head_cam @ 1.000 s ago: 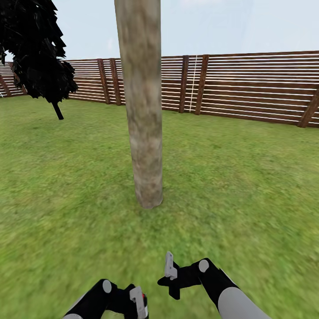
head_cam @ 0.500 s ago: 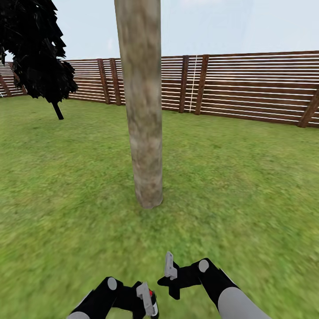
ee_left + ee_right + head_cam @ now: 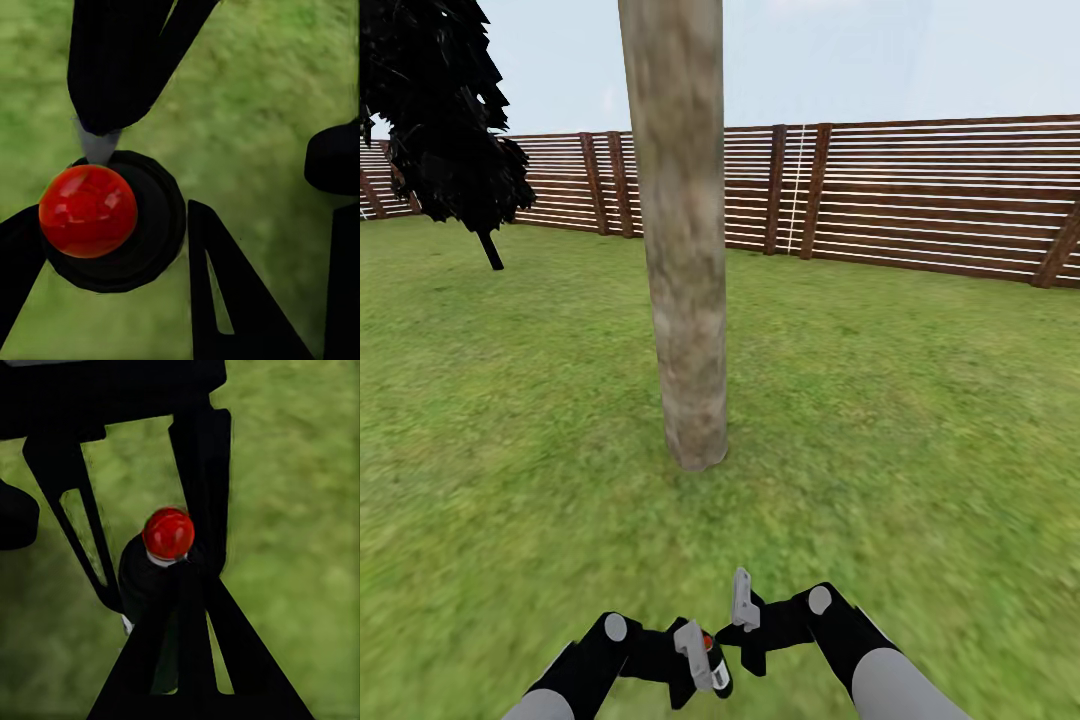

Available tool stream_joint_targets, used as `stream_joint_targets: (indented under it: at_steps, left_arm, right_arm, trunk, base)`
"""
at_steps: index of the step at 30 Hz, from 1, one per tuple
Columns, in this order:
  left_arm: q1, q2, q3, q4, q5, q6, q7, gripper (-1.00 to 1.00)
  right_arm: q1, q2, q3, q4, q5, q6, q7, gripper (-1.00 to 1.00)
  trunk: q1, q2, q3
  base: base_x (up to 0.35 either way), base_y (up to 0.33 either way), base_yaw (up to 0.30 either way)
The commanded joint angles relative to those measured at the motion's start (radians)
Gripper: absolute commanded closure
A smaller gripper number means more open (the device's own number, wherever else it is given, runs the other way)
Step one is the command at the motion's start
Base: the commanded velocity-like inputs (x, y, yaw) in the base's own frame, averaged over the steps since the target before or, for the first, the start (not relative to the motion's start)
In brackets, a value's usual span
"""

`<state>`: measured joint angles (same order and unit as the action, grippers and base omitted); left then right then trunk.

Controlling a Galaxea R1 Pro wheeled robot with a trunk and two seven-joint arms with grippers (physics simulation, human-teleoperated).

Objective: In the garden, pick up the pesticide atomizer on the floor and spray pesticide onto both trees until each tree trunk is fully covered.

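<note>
Atomizer in left claw, trunk dead ahead, right claw alongside.

Head view: left gripper (image 3: 695,662), bottom centre, is clamped on the atomizer (image 3: 712,665); the trunk (image 3: 682,240) rises upper centre, well apart, so the left arm is the one to aim. Right gripper (image 3: 745,615) sits just beside, arm bent inward.
Left wrist view: atomizer (image 3: 112,220) seen end-on, red spot facing camera, between the fingers (image 3: 120,60).
Right wrist view: atomizer (image 3: 161,562) shows between parted fingers (image 3: 202,487); contact cannot be told.
</note>
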<state>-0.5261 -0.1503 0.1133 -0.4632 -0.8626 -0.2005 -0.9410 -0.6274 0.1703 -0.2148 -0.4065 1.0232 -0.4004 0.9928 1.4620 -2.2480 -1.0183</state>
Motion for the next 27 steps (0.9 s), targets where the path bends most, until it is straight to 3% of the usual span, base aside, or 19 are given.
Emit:
stream_joint_targets:
  at_steps: [1,9,14,16,21,25,26,27]
  left_arm:
    - [-0.001,0.0,0.0,0.0,0.001,0.0,-0.013,1.0]
    - [-0.002,0.001,-0.001,-0.002,0.004,0.001,-0.033,1.0]
    - [0.0,0.016,-0.004,0.0,-0.005,0.008,-0.031,1.0]
    - [0.0,0.044,-0.004,0.0,-0.01,0.011,-0.03,1.0]
    - [0.0,0.142,-0.002,0.0,-0.012,0.016,-0.03,1.0]
    - [0.002,0.184,0.001,0.001,-0.012,0.016,-0.03,1.0]
    - [0.003,0.199,0.002,0.001,-0.011,0.016,-0.031,1.0]
    - [0.005,0.218,0.003,0.001,-0.011,0.016,-0.031,1.0]
  right_arm:
    - [0.0,0.0,0.0,0.0,0.0,0.0,0.0,1.0]
    - [0.0,0.0,0.0,0.0,0.0,0.0,0.0,1.0]
    - [0.0,0.0,0.0,0.0,0.0,0.0,0.001,1.0]
    - [0.0,0.0,0.0,0.0,0.0,0.0,0.001,1.0]
    - [0.0,-0.001,0.0,0.0,0.0,0.0,0.001,1.0]
    - [0.0,-0.004,0.0,0.0,0.001,0.0,0.0,1.0]
    - [0.0,-0.006,-0.001,0.0,0.001,0.0,0.0,-1.0]
    - [0.0,-0.008,-0.001,0.0,0.001,0.0,0.0,-1.0]
  trunk:
    - [0.0,0.0,0.0]
    - [0.0,0.0,0.0]
    - [0.0,0.0,0.0]
    - [0.0,0.0,0.0]
    - [0.0,0.0,0.0]
    - [0.0,0.0,0.0]
    - [0.0,0.0,0.0]
    - [0.0,0.0,0.0]
  base:
    - [0.0,0.0,0.0]
    - [0.0,0.0,0.0]
    - [0.0,0.0,0.0]
    - [0.0,0.0,0.0]
    - [0.0,0.0,0.0]
    - [0.0,0.0,0.0]
    - [0.0,0.0,0.0]
    - [0.0,0.0,0.0]
